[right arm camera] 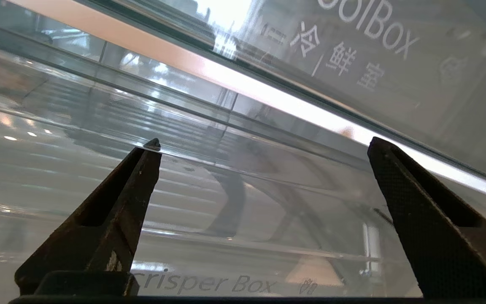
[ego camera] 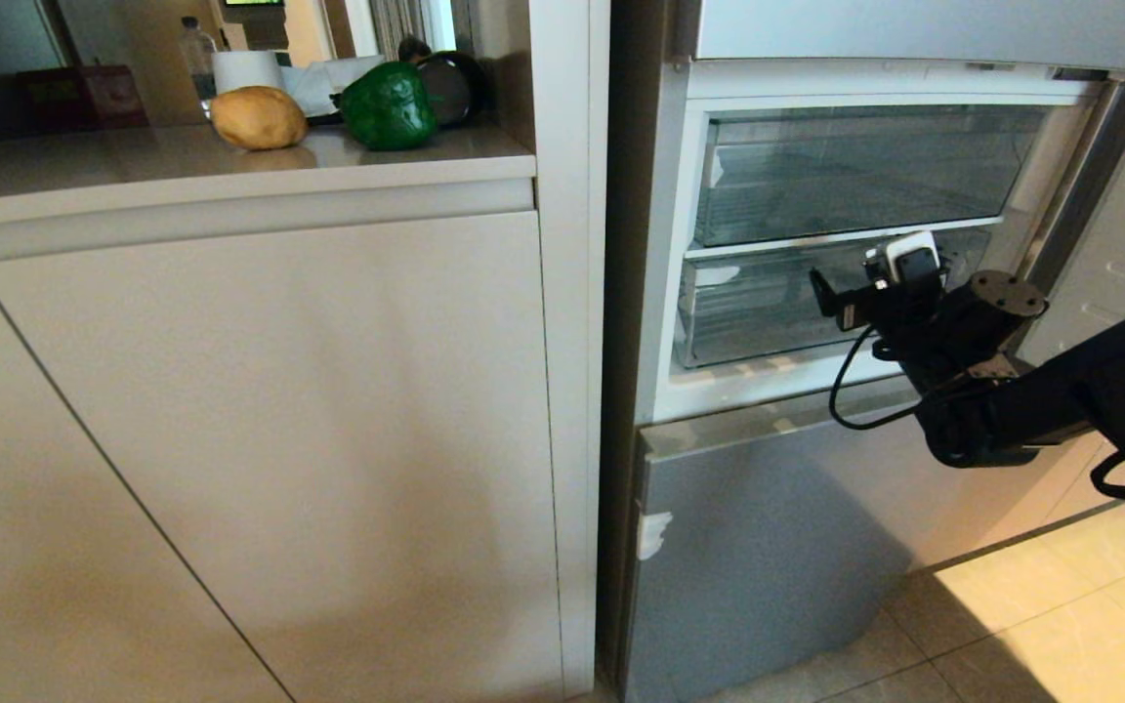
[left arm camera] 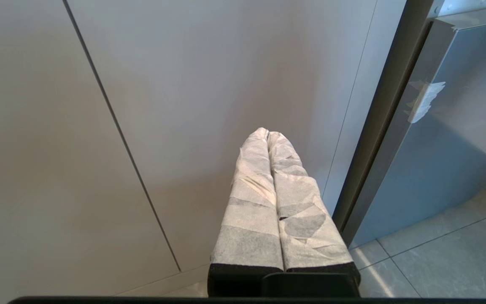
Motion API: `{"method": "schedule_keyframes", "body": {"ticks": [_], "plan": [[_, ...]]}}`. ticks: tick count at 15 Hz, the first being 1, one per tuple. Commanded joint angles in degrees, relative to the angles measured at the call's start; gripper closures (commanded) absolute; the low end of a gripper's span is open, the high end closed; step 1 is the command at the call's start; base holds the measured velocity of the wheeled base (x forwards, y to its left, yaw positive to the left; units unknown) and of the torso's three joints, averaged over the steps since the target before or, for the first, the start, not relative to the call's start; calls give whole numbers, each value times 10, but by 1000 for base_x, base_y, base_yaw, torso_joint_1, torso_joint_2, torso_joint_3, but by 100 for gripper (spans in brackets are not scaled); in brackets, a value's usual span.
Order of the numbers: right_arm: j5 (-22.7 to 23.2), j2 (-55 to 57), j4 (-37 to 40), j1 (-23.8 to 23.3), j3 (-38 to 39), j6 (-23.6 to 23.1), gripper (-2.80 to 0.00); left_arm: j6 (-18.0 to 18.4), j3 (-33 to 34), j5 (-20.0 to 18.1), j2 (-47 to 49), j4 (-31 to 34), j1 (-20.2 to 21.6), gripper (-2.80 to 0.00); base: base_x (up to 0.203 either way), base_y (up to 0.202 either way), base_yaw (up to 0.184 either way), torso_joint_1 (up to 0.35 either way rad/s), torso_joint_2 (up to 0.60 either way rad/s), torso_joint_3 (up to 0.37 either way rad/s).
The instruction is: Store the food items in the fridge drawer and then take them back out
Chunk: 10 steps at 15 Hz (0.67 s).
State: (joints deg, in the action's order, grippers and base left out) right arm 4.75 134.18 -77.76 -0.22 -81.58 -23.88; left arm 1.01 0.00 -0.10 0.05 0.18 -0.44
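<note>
Fridge (ego camera: 719, 508) open | my right gripper (right arm camera: 264, 145) fingers wide at fridge drawer (ego camera: 768, 303) | risk: slipping off its slick clear front.

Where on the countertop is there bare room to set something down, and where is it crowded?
Bare: the countertop left of and in front of the potato. Crowded: the back corner behind the green pepper, with paper roll and bottle.
</note>
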Motion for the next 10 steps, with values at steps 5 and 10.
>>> {"method": "schedule_keyframes", "body": {"ticks": [5, 10], "plan": [[-9, -18, -56, 0, 49, -11, -280, 0, 0, 0, 0, 0, 0, 0, 0, 0, 0, 0, 0, 0], [-9, -71, -89, 6, 168, -11, -280, 0, 0, 0, 0, 0, 0, 0, 0, 0, 0, 0, 0, 0]]}}
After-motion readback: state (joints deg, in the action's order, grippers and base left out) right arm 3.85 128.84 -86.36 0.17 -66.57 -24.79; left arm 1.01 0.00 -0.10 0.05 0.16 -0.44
